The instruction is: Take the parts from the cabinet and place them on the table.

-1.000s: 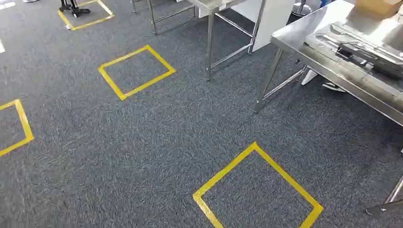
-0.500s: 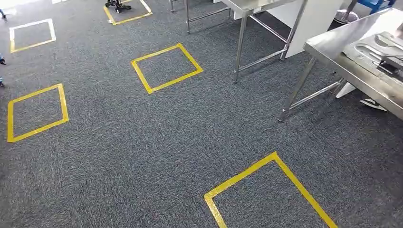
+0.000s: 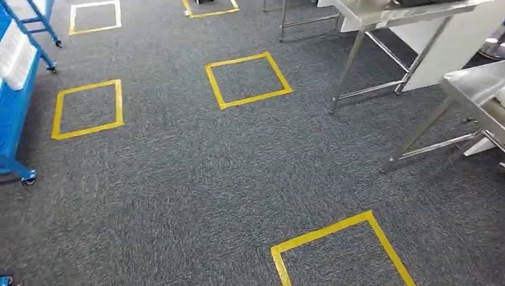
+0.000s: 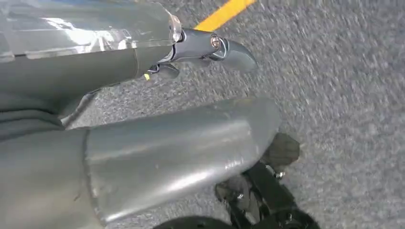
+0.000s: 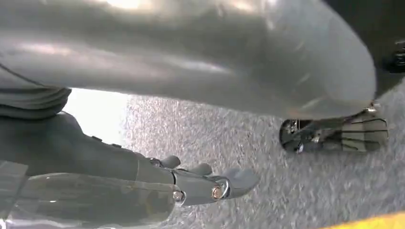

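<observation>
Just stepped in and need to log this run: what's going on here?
Nothing is being handled. The left robot hand and right robot hand hang over grey carpet with fingers apart and nothing in them. The head view looks down at yellow tape squares, steel tables on the right and a blue cart on the left.

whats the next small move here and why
Probably keep turning left toward the blue wheeled cabinet, which sits only at the head view's left edge. The left hand and right hand hang over grey carpet with nothing in them, so a part must be fetched before going to the steel table.
</observation>
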You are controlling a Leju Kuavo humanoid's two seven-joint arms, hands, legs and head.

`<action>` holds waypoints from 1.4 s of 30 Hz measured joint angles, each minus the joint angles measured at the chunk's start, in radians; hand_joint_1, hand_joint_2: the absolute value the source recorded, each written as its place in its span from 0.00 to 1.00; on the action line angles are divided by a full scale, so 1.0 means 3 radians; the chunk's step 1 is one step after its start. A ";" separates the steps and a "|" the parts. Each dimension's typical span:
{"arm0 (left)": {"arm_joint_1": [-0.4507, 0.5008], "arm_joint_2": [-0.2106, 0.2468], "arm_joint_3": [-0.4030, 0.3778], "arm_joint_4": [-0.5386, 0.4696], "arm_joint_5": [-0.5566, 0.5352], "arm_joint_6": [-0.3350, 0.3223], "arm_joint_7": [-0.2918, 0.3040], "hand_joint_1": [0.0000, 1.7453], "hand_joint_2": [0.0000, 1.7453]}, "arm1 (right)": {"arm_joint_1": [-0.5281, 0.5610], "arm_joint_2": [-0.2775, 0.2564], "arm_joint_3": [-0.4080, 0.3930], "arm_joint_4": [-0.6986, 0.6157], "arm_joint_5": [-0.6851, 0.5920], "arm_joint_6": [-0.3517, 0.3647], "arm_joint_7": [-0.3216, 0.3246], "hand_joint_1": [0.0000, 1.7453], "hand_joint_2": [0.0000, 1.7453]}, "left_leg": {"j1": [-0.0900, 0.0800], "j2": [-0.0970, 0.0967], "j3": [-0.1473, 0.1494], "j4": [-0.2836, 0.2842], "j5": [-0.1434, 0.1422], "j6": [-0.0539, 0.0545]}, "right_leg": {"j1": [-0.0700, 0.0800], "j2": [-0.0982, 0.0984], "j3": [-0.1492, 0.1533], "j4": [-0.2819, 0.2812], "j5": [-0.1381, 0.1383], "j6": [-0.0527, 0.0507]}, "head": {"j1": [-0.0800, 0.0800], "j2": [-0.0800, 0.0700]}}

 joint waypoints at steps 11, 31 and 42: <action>0.0000 -0.0004 0.0000 0.0000 -0.0003 0.0005 0.0000 0.00 0.00 | 0.0006 -0.0011 -0.0005 0.0001 0.0004 0.0004 0.0005 0.00 0.00 | 0.0005 -0.0450 -0.0075 0.0045 0.0020 -0.0116 | 0.0013 0.0269 0.0097 -0.0471 0.0427 -0.0091 | 0.0001 0.0000; -0.0002 -0.0006 0.0000 0.0000 -0.0003 0.0014 0.0000 0.00 0.00 | -0.0011 -0.0013 -0.0015 0.0001 0.0057 0.0009 0.0008 0.00 0.00 | 0.0005 -0.0021 -0.0012 0.0021 -0.0001 -0.0010 | -0.0007 0.0019 -0.0112 0.0165 -0.0036 -0.0007 | 0.0020 0.0000; 0.0004 -0.0022 0.0001 0.0000 -0.0042 0.0019 0.0000 0.00 0.00 | -0.0011 -0.0027 -0.0083 0.0004 0.0128 0.0023 0.0008 0.00 0.00 | 0.0006 -0.0488 -0.0067 0.0022 0.0026 -0.0129 | 0.0022 0.0278 0.0085 -0.0499 0.0471 -0.0123 | 0.0015 0.0000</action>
